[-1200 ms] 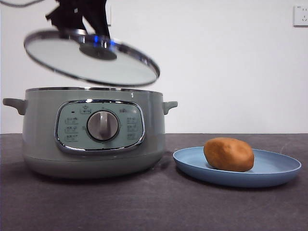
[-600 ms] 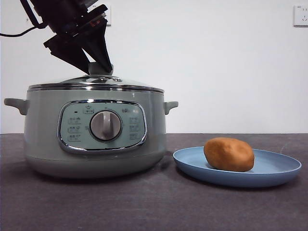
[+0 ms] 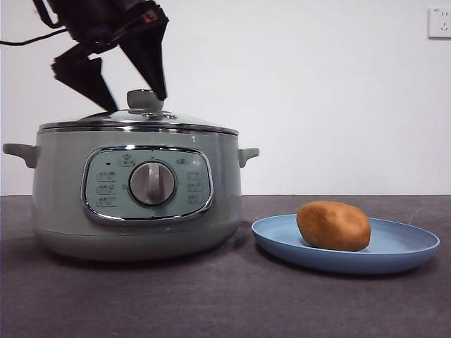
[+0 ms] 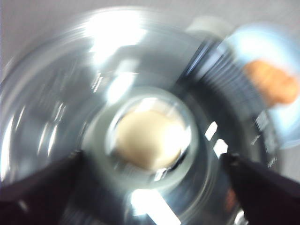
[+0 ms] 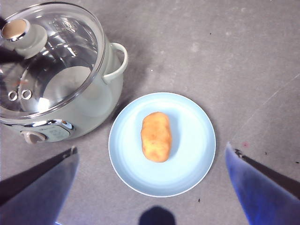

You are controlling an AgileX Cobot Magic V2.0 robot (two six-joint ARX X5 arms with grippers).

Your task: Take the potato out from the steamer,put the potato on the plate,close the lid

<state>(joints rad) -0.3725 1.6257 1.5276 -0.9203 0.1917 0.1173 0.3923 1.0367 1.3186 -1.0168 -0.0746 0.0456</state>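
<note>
1. potato (image 3: 333, 225) lay on its side near the middle of the light blue plate (image 3: 409, 255), toward the right edge of the dark table (image 3: 225, 303); looked firm, smooth-skinned, light enough for a pinch across its narrow waist, though apt to roll.
2. plate sat flat, just beside the steamer (image 3: 137, 190), apart from it by a thin gap in the front view.
3. steamer stood toward the left edge of the table, dial facing the front edge, one side handle turned toward the plate.
4. lid (image 5: 47, 61) sat level on the chrome rim, glass dome closed over the pot; judged rigid, breakable, slick on the glass, so best taken by the pale knob (image 3: 144, 99) only.
5. left gripper (image 3: 134, 98) was just above the lid, jaws spread wide on either side of the knob, touching neither side; wrist picture blurred, yet the knob showed free between the two dark jaws.
6. right gripper (image 5: 150, 187) hung high over the plate, jaws wide apart, holding nothing.
7. judged all three steps done; only the retreat of the left gripper remained.
</note>
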